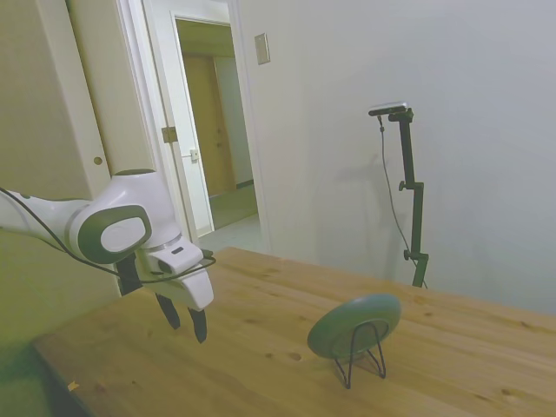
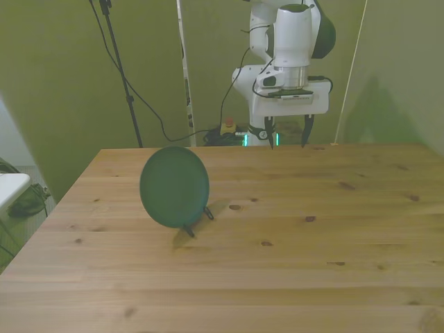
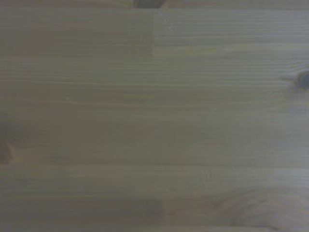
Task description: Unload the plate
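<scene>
Your gripper (image 2: 286,137) hangs with its two dark fingers (image 2: 268,136) spread apart and holding nothing, pointing down above the table's (image 2: 291,277) far edge, toward the front view's right of the middle. From the side view you see the fingertips (image 1: 199,327) a little above the boards, with bare wood all round them. The wrist view gives you only blurred planks (image 3: 154,121) with a couple of dark knots.

Working from the near edge back in the front view: you have a broad stretch of bare wood first, then the plate (image 2: 174,186), left of the middle. It stands on edge, leaning back in a thin black wire stand (image 1: 363,352) whose feet rest on the table. Plate and gripper are well apart, with open board between them. Beyond the far edge you see cables and the wall.
</scene>
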